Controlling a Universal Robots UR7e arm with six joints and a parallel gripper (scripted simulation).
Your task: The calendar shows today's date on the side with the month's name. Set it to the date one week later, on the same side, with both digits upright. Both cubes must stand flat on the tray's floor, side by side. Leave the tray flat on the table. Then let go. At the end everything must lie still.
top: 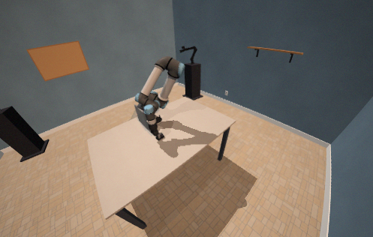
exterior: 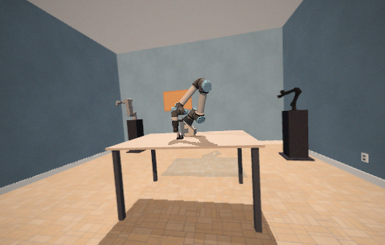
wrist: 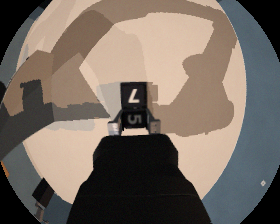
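Observation:
A dark calendar cube [wrist: 134, 102] sits between the fingertips of my gripper [wrist: 134, 124] in the wrist view. Its upper face shows a white 7 and the face toward the camera shows a 5. The fingers stand on either side of the cube and grip it. In the top and exterior views the gripper [top: 159, 136] [exterior: 179, 136] points down at the table top [top: 126, 165], near the table's middle and close to the arm's base. I cannot tell whether the cube touches the table. The tray and the second cube are not visible in any view.
The arm's shadow falls across the table [wrist: 191, 56] to the right of the gripper. Black pedestals with other arms stand on the floor at the left [top: 13, 131] and at the back [top: 192, 80], away from the table.

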